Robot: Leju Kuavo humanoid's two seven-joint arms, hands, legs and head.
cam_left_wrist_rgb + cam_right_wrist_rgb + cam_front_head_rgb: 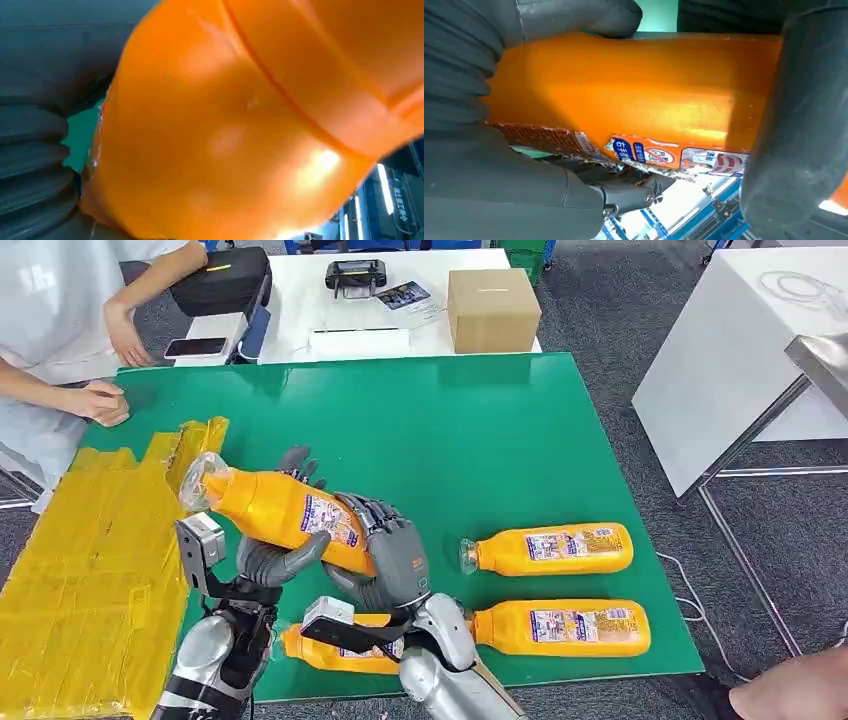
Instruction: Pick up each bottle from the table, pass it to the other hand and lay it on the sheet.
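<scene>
You have one orange bottle (285, 512) held up off the counter (480, 430) at about nine o'clock of the green top, tilted, its clear-capped neck pointing up toward ten o'clock and over the near edge of the yellow sheet (95, 560). Both robot hands are on it. The left robot hand (270, 560) cradles the bottle from below, thumb across the near side and fingertips showing past the far side. The right robot hand (390, 550) grasps the base end, fingers wrapped over the label. In the right wrist view the bottle (634, 95) runs across the frame with the thumb over one side and dark fingers clamped over the other. In the left wrist view its orange body (240, 130) sits tight against the ribbed cover.

Three more bottles lie flat on the green counter. One (548, 549) is at four o'clock of the held bottle, cap pointing to nine o'clock. Another (560, 628) lies just nearer you, parallel to it. A third (330, 650) sits at six o'clock, partly hidden under the right wrist.

The sheet covers the counter's nine o'clock side. At twelve o'clock stands a white table with a cardboard box (492, 308). A person's hand (100, 402) rests on the counter's far corner at ten o'clock.
</scene>
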